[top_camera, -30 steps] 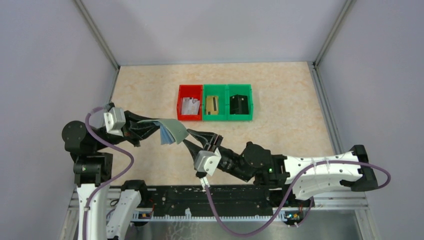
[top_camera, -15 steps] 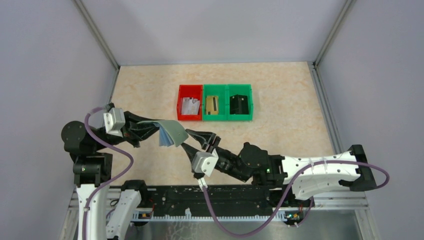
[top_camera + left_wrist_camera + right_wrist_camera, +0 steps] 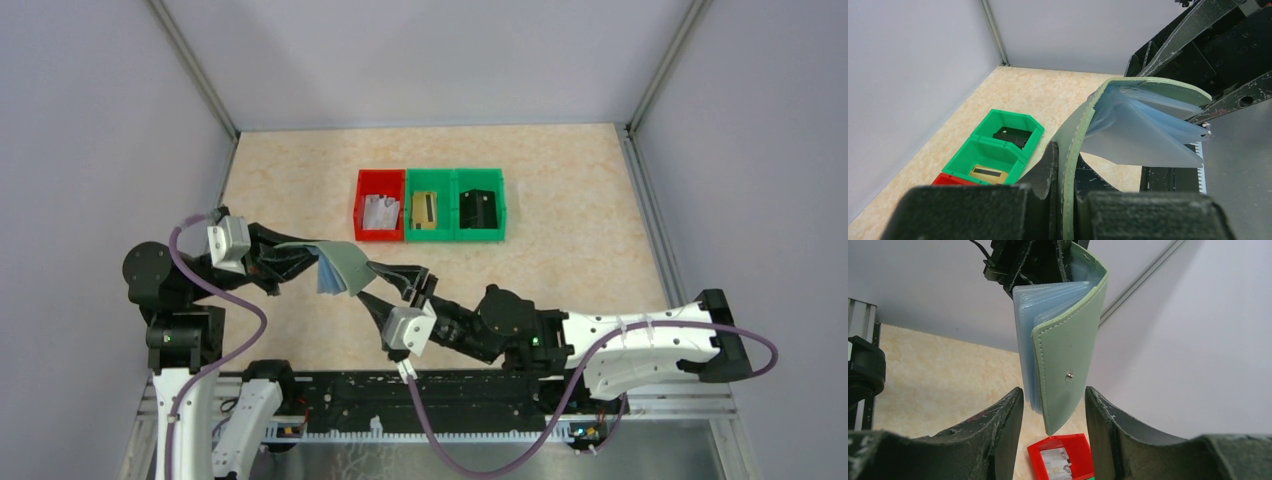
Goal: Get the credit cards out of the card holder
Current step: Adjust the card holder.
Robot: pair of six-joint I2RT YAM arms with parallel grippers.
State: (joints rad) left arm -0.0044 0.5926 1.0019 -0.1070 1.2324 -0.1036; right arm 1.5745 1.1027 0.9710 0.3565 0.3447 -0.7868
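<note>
Holder [image 3: 1068,355] hangs clamped by one cover in left pincer [image 3: 1064,192], so sleeves [image 3: 1143,130] fan open; right pincer [image 3: 1053,396], at 4 o'clock, straddles free cover, jaws apart, gripping nothing.

No lettering, brand, number or sign can be read in any of the three views. The green cover of the card holder [image 3: 1063,365] is plain. The cards [image 3: 425,210] lying in the red bin [image 3: 361,205] and the green bins [image 3: 453,205] carry only marks too small and blurred to make out.
</note>
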